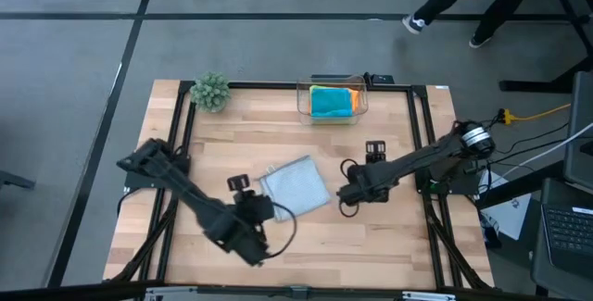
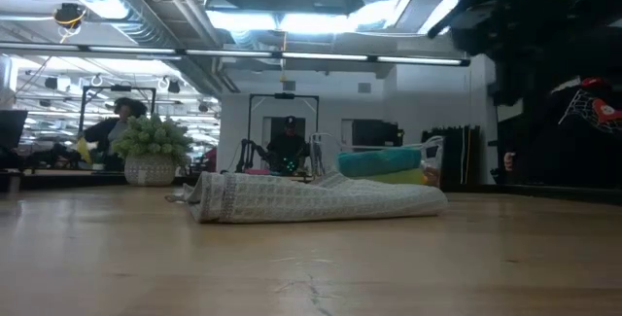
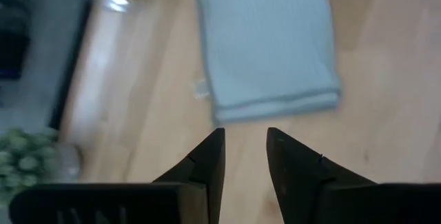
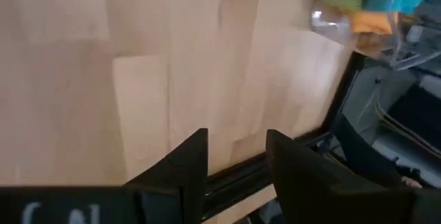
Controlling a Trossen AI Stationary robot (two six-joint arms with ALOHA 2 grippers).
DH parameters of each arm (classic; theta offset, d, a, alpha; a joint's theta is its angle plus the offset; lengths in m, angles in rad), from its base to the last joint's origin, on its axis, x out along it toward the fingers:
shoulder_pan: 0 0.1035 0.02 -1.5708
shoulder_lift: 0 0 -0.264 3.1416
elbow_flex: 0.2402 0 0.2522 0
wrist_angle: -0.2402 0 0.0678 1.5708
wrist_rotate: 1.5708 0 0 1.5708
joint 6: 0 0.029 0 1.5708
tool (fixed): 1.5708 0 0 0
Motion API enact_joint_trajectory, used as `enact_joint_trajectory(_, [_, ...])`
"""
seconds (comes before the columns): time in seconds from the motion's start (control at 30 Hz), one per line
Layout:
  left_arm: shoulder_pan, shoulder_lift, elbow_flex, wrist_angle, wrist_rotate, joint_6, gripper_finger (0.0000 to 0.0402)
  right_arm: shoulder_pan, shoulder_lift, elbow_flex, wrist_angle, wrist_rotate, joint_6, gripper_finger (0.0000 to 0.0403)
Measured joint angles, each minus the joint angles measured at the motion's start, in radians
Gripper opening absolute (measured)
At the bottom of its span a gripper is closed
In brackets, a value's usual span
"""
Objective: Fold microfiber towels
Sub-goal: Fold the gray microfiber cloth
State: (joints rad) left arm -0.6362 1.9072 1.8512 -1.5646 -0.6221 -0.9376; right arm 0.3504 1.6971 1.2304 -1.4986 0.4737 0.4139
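Observation:
A light grey microfiber towel [image 1: 296,187] lies folded in several layers on the wooden table's middle [image 2: 311,199]. My left gripper [image 1: 267,206] hovers open just off the towel's near left side; in the left wrist view its fingers [image 3: 244,155] stand short of the towel's layered edge [image 3: 275,103] with nothing between them. My right gripper [image 1: 345,190] hovers open to the towel's right, over bare wood [image 4: 236,155]. Turquoise, orange and green towels [image 1: 332,102] lie in a clear box at the far edge.
The clear plastic box [image 1: 357,106] stands at the far middle of the table and a small green plant [image 1: 211,91] at the far left. A black frame [image 1: 422,153] runs round the table. Bare wood lies along the near edge. A person's legs [image 1: 482,5] show beyond the table.

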Motion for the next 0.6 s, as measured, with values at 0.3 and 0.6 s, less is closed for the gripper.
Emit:
enact_joint_trajectory(0.3, [0.005, -0.221, -0.405, 0.276, -0.142, -0.007, 0.0079, 0.070, -0.404, -0.400, 0.452, -0.339, 0.018, 0.0150])
enact_joint_trajectory(0.6, [0.249, -0.458, -0.803, 0.924, 0.041, 0.538, 0.0060, 0.080, -0.660, -0.603, 0.838, -0.517, 0.022, 0.0150])
